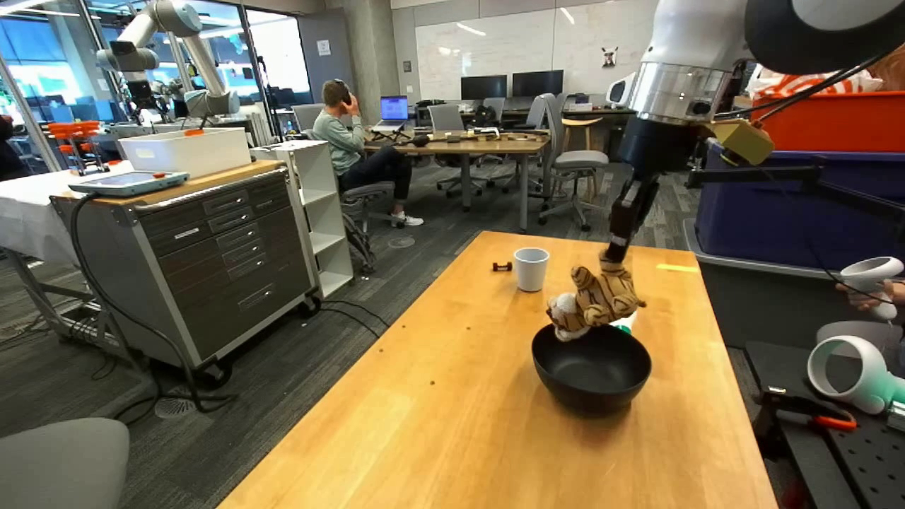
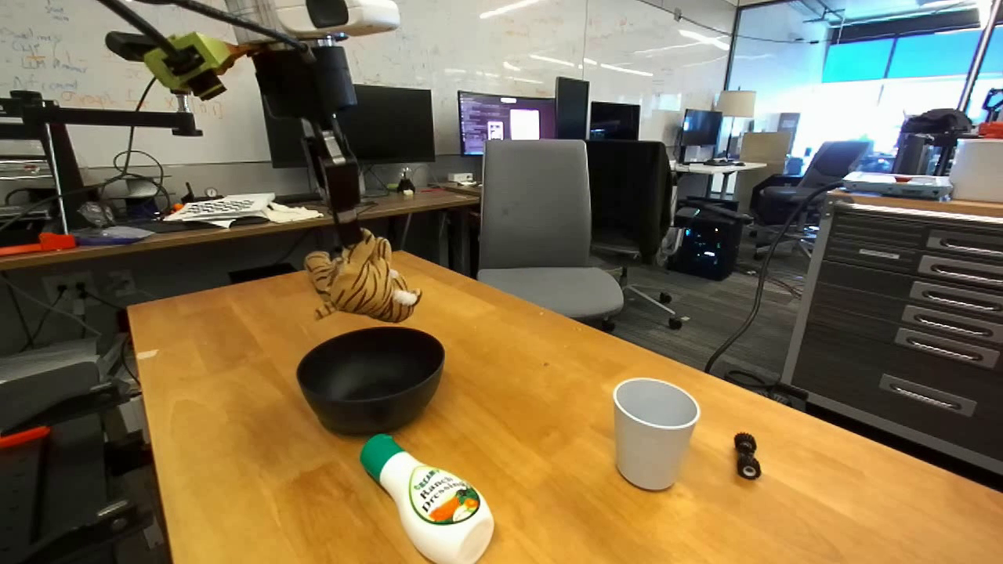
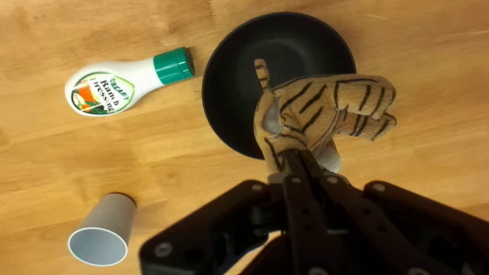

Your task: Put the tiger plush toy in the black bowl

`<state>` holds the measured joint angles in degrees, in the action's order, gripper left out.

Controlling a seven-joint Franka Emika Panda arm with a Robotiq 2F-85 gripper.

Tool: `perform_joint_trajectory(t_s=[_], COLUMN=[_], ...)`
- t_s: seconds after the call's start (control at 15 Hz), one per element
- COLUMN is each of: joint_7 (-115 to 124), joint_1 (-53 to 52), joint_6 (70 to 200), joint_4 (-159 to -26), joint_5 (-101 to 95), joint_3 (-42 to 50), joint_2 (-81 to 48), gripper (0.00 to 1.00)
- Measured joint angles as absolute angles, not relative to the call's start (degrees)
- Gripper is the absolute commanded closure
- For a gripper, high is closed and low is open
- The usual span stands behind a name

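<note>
The tan tiger plush toy (image 1: 597, 298) with dark stripes hangs from my gripper (image 1: 616, 253), whose fingers are closed on it. In both exterior views it is in the air above the black bowl (image 1: 592, 392); the toy (image 2: 362, 283) and the bowl (image 2: 370, 407) show a gap between them in an exterior view. In the wrist view the toy (image 3: 311, 105) covers the lower right part of the bowl (image 3: 233, 84), and part of it sticks out past the rim on the right. The gripper's fingertips (image 3: 300, 152) are together at the toy, above the bowl.
A white ranch dressing bottle (image 2: 435, 501) with a green cap lies close to the bowl. A white cup (image 2: 654, 435) stands upright farther along the table, with a small dark dumbbell-like piece (image 2: 747, 456) beside it. The table's edge (image 1: 735, 382) runs near the bowl.
</note>
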<state>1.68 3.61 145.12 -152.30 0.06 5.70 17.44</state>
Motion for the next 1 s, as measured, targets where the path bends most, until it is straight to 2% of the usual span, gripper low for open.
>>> perform_joint_trajectory(t_s=[1.0], joint_7=[1.5], joint_1=[7.3], joint_6=[153.5], joint_4=[-154.6], joint_5=[-8.9], joint_3=[5.7], joint_2=[6.4], gripper=[0.99])
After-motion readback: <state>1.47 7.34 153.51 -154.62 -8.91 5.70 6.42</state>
